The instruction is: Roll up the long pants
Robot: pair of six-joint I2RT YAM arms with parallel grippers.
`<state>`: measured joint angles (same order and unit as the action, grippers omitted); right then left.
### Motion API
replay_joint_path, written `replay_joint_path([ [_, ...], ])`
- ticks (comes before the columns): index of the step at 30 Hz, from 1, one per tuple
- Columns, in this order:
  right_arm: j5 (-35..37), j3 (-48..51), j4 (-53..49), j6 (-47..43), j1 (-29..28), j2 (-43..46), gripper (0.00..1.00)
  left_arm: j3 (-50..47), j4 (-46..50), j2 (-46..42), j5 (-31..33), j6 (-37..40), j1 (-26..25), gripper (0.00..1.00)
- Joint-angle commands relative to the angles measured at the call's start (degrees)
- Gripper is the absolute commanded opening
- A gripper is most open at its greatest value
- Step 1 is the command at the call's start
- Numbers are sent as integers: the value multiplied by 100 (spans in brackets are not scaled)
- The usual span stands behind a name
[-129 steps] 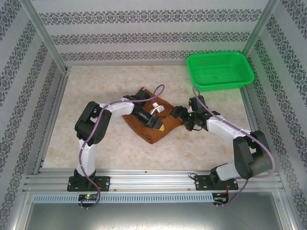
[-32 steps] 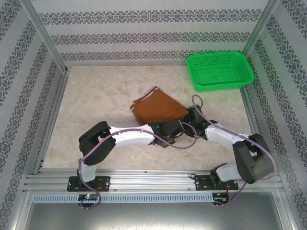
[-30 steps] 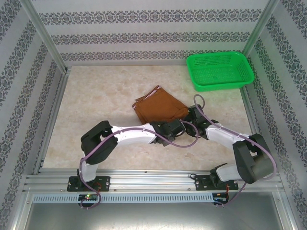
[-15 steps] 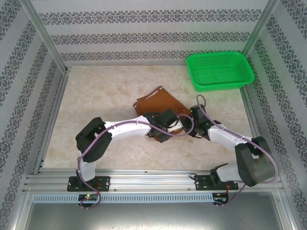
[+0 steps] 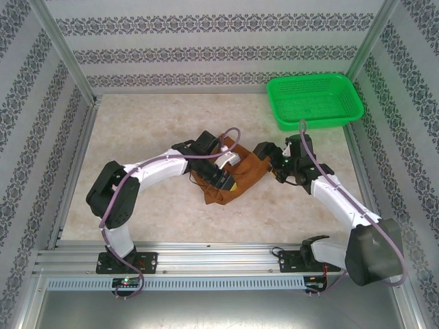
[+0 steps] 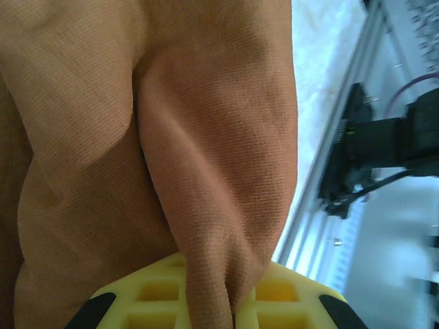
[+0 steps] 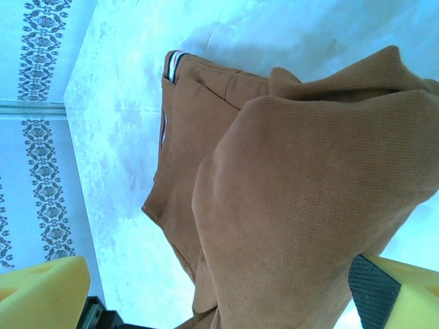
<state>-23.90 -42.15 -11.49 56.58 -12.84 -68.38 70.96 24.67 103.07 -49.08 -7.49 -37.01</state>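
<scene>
Long pants bunched on the counter, a fold pinched tight by the left end effector, right end effector spread wide, cloth left ungripped between its fingers

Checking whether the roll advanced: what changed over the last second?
The left gripper, shut on the long pants, turned and rose slightly, staying nearly in place over them. The right gripper opened and drew away to the right. The green basket stayed put.

Green basket, far right on marbled table
</scene>
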Motion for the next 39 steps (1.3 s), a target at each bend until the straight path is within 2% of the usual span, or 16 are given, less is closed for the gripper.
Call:
replay_joint_path([
  [1,-160,-106,-385,-173,58,181,98,-258,-1058,-255,-1414,-1058,201,0],
  [3,-286,-57,-386,-90,66,213,98,-470,-1704,-275,-1678,-1703,449,0],
  [5,-387,-2,-355,3,60,239,98,-568,-1946,-329,-1648,-2024,628,0],
  [14,-637,283,-177,96,8,146,98,-956,-2376,-174,-1583,-2686,1006,0],
  [19,-859,230,582,295,-116,-586,98,-1516,-3406,-174,-1723,-3330,1078,0],
  [27,-1060,-266,1385,521,-700,-1916,98,-2233,-4441,-203,-1763,-3864,1206,0],
  [32,-1174,-481,2038,656,-1025,-2985,98,-2742,-6404,-56,-2022,-5010,1390,0],
  [34,-1170,-541,2279,636,-1053,-3373,88,-2790,-6785,28,-2120,-5268,1416,0],
  [35,-1205,-548,2524,644,-1054,-3571,77,-2791,-6902,83,-2180,-5328,1416,0],
  [37,-1152,-539,2919,708,-1041,-3875,0,-2758,-6805,129,-2180,-5289,1424,0],
  [39,-1077,-520,3128,714,-1015,-4081,0,-2683,-6568,132,-2241,-5083,1425,0],
])
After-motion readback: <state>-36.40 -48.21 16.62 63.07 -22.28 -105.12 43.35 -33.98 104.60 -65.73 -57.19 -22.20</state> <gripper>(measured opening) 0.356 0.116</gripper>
